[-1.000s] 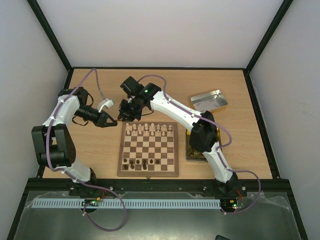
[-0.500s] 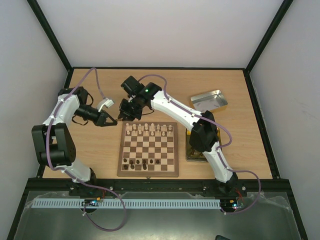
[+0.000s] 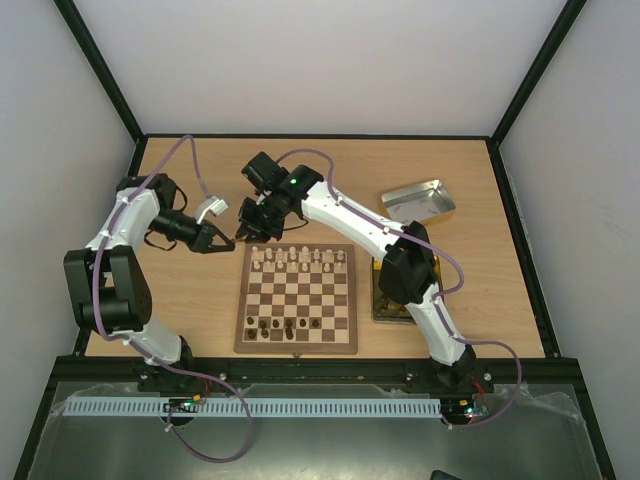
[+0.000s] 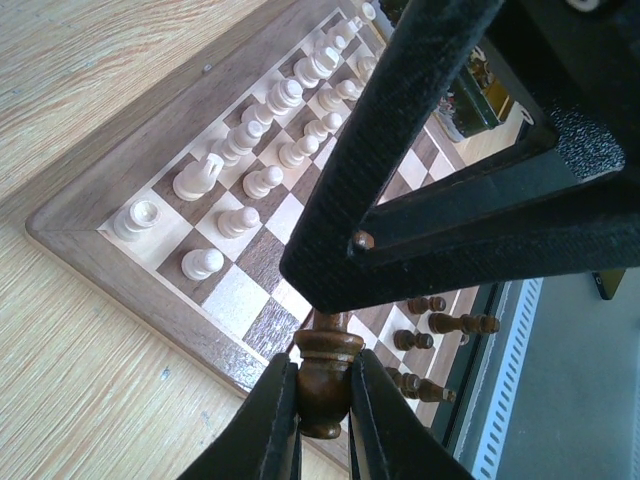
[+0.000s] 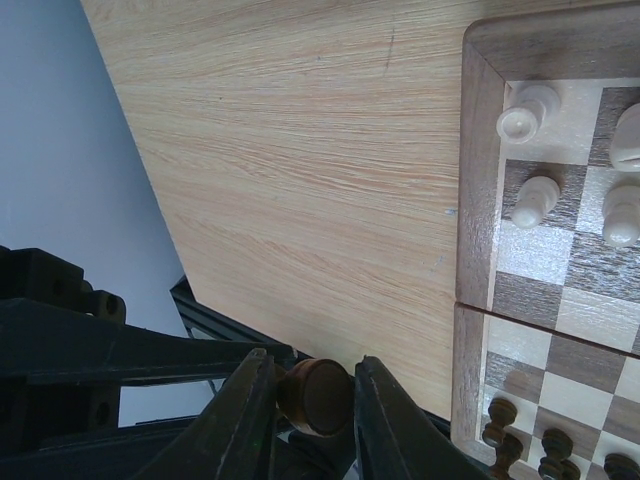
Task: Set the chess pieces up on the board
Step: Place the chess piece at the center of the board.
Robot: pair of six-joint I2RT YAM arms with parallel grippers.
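Note:
At the board's far left corner my two grippers meet above the table with a dark brown chess piece (image 4: pixel 325 385) between them. My left gripper (image 4: pixel 322 365) is shut on the piece's rounded body. My right gripper (image 5: pixel 310 365) has its fingers on either side of the piece's round base (image 5: pixel 315 397), close against it. In the top view the left gripper (image 3: pixel 226 241) and right gripper (image 3: pixel 245 235) stand tip to tip. On the board (image 3: pixel 297 347), pale pieces (image 3: pixel 300 258) fill the two far rows. Several dark pieces (image 3: pixel 285 324) stand or lie along the near rows.
A silver tin (image 3: pixel 417 200) sits at the back right of the table. A gold-toned tin (image 3: pixel 383 303) lies right of the board, partly under my right arm. Black frame rails run along the table's edges.
My left gripper's jaws have closed onto the dark piece that my right gripper holds out. Neither arm has visibly shifted.

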